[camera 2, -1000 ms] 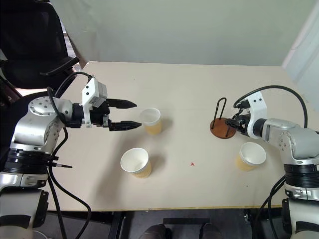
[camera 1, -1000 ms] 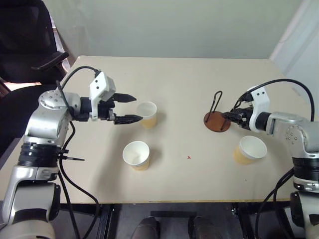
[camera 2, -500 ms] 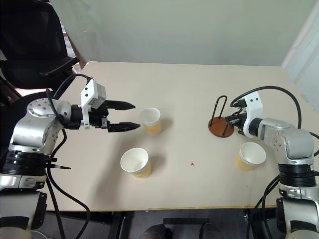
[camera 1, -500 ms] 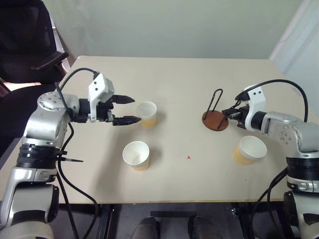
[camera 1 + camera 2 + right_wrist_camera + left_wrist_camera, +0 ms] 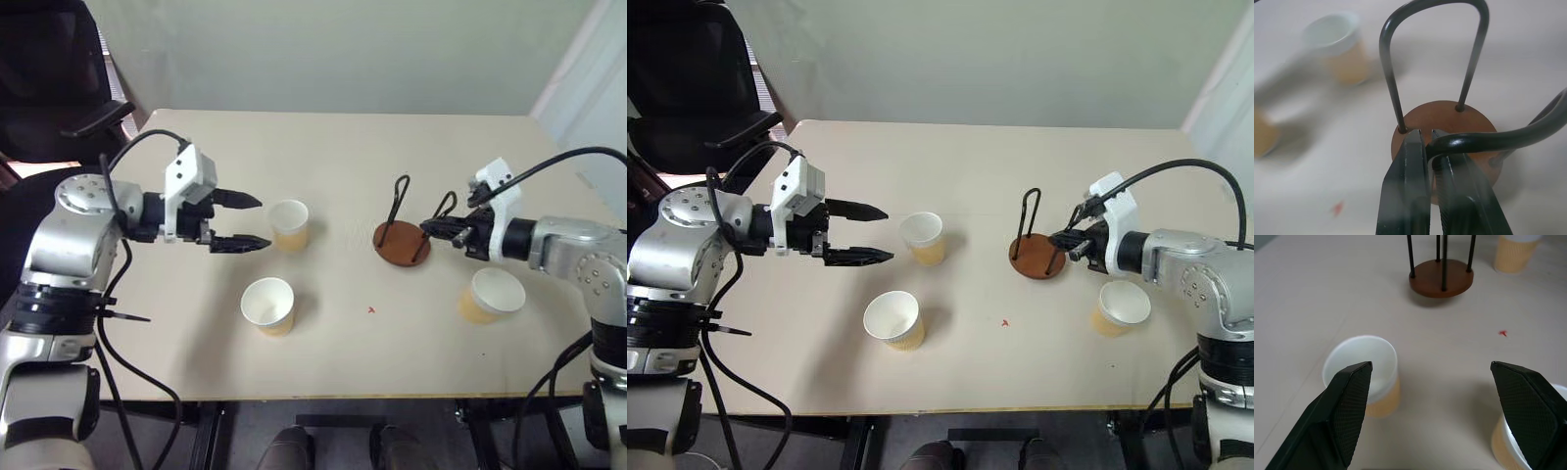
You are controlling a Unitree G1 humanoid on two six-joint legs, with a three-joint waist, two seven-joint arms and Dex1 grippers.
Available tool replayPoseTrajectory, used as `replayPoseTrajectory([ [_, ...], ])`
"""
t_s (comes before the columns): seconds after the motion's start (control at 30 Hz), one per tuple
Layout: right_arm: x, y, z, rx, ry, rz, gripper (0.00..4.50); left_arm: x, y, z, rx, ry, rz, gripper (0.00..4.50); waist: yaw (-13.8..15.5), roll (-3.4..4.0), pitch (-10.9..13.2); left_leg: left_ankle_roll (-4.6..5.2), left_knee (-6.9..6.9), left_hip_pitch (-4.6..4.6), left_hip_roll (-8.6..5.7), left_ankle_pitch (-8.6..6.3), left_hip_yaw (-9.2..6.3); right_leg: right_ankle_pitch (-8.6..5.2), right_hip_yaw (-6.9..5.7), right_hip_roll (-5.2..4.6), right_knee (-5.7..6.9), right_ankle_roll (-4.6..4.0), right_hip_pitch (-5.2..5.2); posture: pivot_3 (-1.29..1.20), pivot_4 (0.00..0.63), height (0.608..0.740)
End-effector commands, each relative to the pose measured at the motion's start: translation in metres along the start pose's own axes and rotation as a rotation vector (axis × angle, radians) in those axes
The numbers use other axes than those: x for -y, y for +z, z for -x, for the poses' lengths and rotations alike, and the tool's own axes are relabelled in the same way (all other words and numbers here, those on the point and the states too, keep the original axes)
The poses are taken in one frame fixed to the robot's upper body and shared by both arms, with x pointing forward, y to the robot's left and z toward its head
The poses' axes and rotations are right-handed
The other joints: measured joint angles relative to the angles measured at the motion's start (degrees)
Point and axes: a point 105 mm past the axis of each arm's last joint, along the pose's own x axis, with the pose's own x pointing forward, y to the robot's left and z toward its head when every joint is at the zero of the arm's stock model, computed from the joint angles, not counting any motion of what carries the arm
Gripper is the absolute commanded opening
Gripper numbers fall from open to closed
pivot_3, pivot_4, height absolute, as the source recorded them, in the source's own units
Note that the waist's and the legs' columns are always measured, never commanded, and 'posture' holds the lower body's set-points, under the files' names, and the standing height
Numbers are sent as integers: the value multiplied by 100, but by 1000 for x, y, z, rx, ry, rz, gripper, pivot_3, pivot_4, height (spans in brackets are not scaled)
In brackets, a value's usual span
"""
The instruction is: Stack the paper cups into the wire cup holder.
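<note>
From the right wrist, the far paper cup (image 5: 1334, 46) looks smeared and soft, and another cup (image 5: 1263, 133) is cut off at the picture's edge. The right tool (image 5: 1431, 147) hides part of the wire cup holder (image 5: 1444, 127). From the left wrist, a black finger (image 5: 1530, 411) covers part of the near cup (image 5: 1508, 445).

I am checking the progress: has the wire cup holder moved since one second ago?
Yes. The wire cup holder, held by the right gripper, has moved toward the table's middle, closer to the red mark.
</note>
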Motion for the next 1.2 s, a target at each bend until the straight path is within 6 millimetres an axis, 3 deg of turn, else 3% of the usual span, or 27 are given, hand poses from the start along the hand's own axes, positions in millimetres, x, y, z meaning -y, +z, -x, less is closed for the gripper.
replayPoseTrajectory([
  [0.03, -17, 12, 12, 22, 65, 72, 33, 5, 9, 9, -11, -30, -49, 4163, -1, 0, 0, 0, 0, 1, 0, 0, -1, -1, 0, 0, 0, -1, 0, 0, 150, 740],
  [0.3, -51, -2, 8, -62, 214, 153, 33, 22, 14, 7, -45, -160, -82, 4163, 0, 0, 0, 1, 2, 1, 1, 0, -3, -2, -1, 0, 1, -3, 1, 0, 150, 740],
  [0.73, -65, -40, -9, -187, 330, 215, 33, 32, 19, 0, -63, -256, -122, 4163, -10, -1, -1, 4, 3, 2, 2, -2, -3, -2, 0, -1, 4, -4, 1, 0, 150, 740],
  [0.97, -60, -42, -8, -204, 307, 211, 2158, 41, 20, 1, -73, -296, -130, 4163, -13, -3, -1, 4, 5, 3, 2, -2, -4, -1, 0, -2, 5, -4, 4, 0, 150, 740],
  [1.2, -57, -32, 17, -228, 258, 202, 2158, 52, 15, 11, -139, -356, -165, 4163, -13, -2, -1, 5, -2, 2, 3, -3, -5, -3, -1, -2, -1, -7, 3, 0, 150, 740],
])
